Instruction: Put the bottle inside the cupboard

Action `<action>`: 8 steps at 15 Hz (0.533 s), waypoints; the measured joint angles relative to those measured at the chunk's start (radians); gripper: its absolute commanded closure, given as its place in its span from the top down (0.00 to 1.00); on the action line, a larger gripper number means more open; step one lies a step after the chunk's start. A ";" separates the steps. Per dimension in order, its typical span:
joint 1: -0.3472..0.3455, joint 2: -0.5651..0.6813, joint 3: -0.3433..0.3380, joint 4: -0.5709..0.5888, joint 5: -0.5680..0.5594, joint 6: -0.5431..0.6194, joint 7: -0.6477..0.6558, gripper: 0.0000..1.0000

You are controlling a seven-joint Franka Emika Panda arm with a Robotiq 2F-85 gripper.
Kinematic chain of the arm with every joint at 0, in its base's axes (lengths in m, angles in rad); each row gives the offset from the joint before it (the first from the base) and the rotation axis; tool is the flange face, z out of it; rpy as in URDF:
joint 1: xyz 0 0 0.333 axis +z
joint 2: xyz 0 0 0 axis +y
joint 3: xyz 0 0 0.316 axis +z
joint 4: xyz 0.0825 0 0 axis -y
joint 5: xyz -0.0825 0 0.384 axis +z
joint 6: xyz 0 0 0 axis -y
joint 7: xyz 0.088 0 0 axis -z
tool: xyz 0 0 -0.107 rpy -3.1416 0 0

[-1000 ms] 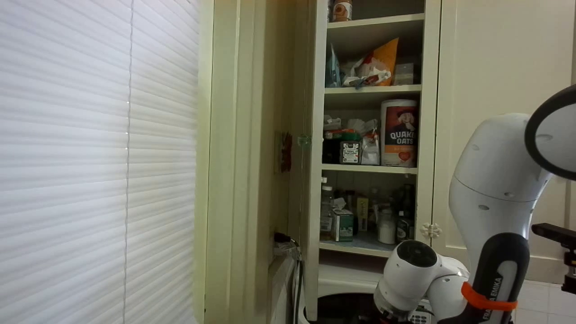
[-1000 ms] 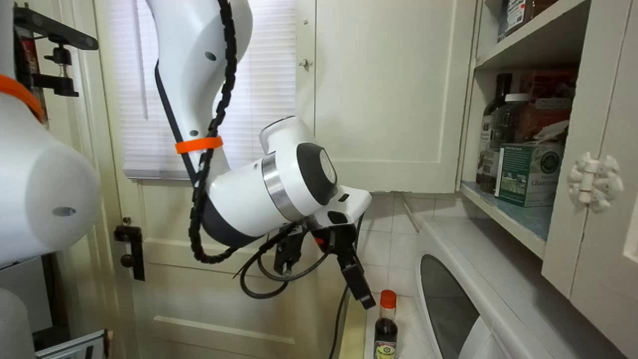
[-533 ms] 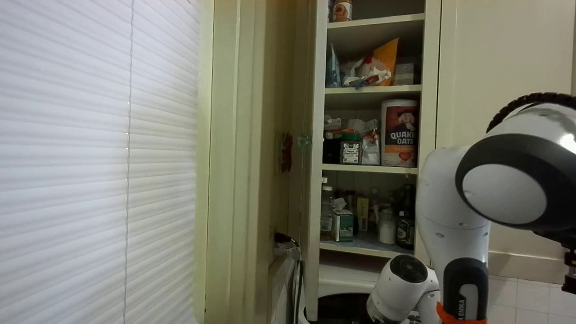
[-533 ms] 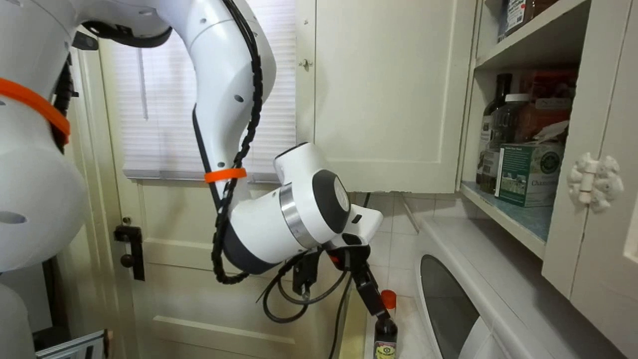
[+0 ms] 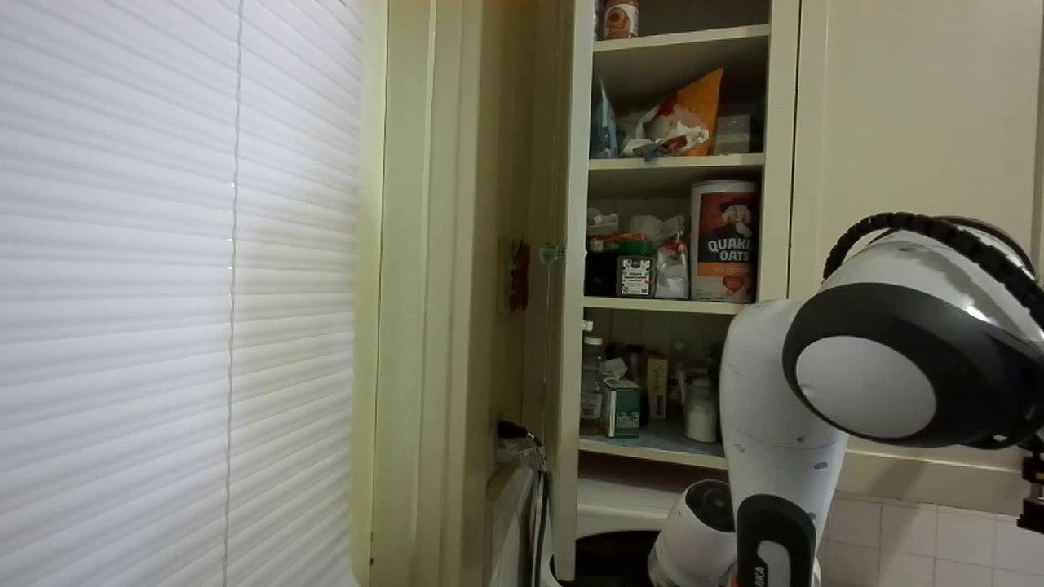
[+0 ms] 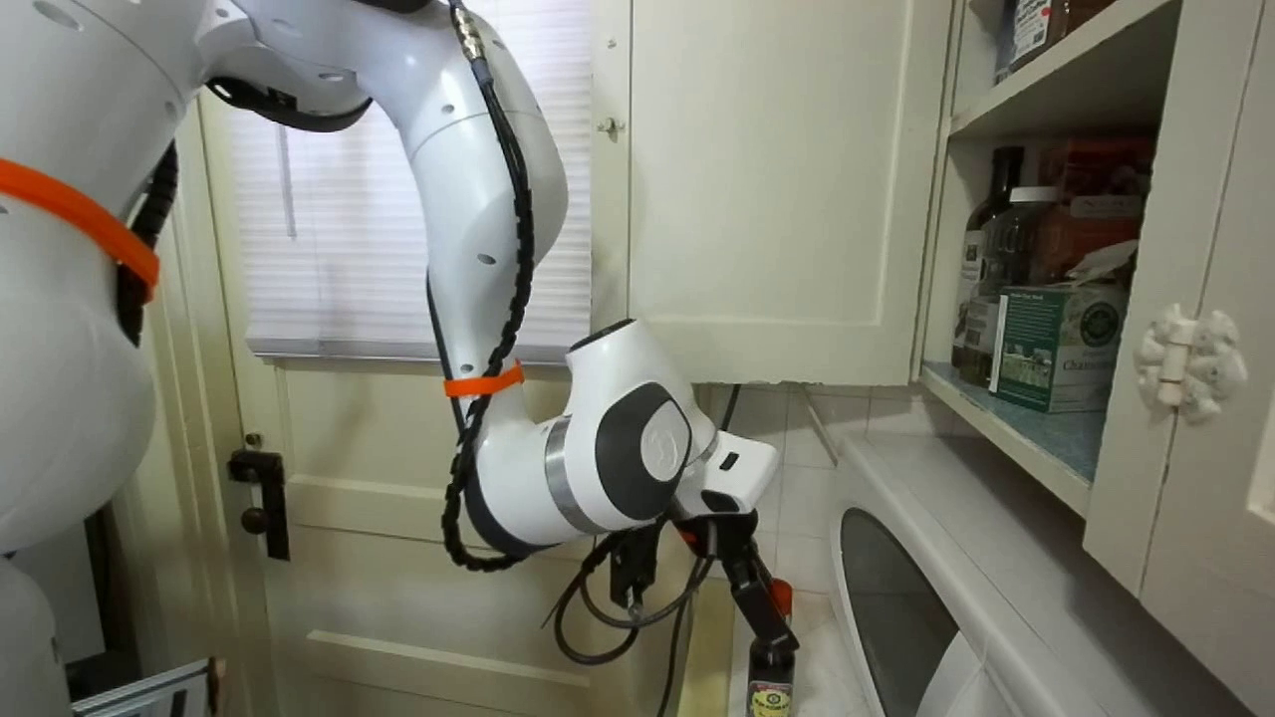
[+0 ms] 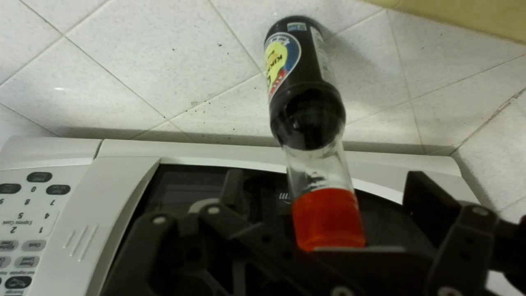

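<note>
Reaching for the bottle [image 7: 308, 117]: step in hand, judging by the poised grasp; most of the task apparently to come.
Bottle: standing upright on the tabletop [image 7: 144, 53], in front of the microwave [image 6: 1006, 588], with red cap [image 7: 328, 218] up; same spot as a second ago.
Pincer [image 7: 326, 191]: spread wide and gripping nothing, in front of the microwave; seemingly with fingers [image 7: 429, 201] to either side of the bottle's neck [image 7: 319, 170], with gaps on both sides; depth hard to tell.
Cupboard [image 5: 669, 306]: above the microwave, with door [image 6: 777, 179] swung open; not yet holding the bottle.
Neck: next, probably calls for centring, a firm squeeze under the cap, then a straight lift clear of the microwave's front.
Shelf [image 6: 1006, 439]: likely target, just above the microwave; to be reached, presumably, by drawing the bottle outward, raising past the microwave's top and keeping upright.
Arm [image 6: 478, 189]: lower and nearer the microwave than a second ago, now covering more of that shelf in an exterior view.
Fingers: one seen across the neck in an exterior view; a second ago, short of the bottle.
</note>
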 measured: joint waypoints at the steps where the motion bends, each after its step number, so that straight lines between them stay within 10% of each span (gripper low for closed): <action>1: -0.013 0.000 0.023 0.000 0.035 0.000 -0.033 1.00; 8: -0.013 0.028 0.061 -0.005 0.244 -0.092 -0.185 1.00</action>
